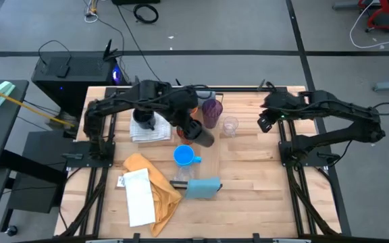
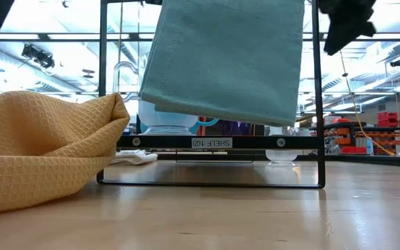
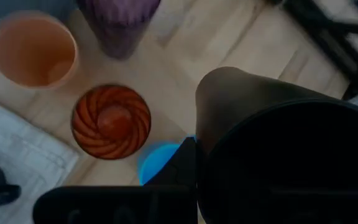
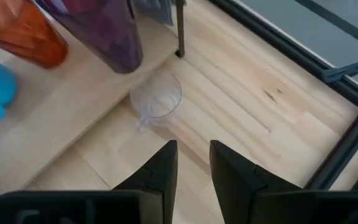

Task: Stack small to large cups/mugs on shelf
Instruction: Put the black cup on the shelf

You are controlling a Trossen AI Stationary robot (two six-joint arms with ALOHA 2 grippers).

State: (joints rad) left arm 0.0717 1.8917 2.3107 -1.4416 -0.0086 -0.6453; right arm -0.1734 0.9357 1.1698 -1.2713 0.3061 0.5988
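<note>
The pale plank shelf (image 4: 67, 134) runs down the table's middle. On it stand the purple cup (image 1: 212, 111), the amber ribbed cup (image 3: 112, 121) and the bright blue mug (image 1: 184, 156). The orange cup (image 3: 33, 50) stands beside the purple one. The clear glass (image 4: 157, 98) stands on the table by the plank's right edge. The navy mug (image 1: 144, 118) sits on a white cloth. My left gripper (image 1: 201, 133) is shut on the black cup (image 3: 278, 143), over the plank between the purple cup and the blue mug. My right gripper (image 4: 193, 165) is open and empty, right of the glass. My left gripper holds the black cup, coming at it from the table's left and above. One dark finger (image 3: 179, 171) lies against the cup's wall (image 3: 229, 106). The cup hides the other finger. I cannot tell whether the cup's base rests on the plank.
A yellow cloth (image 1: 150, 182) and a white folded sheet (image 1: 138, 196) lie at the near left. A teal cloth (image 2: 224, 59) hangs over the black shelf frame (image 2: 214, 142) at the plank's near end. The white cloth (image 1: 150, 129) lies left of the plank. Bare tabletop lies at the right.
</note>
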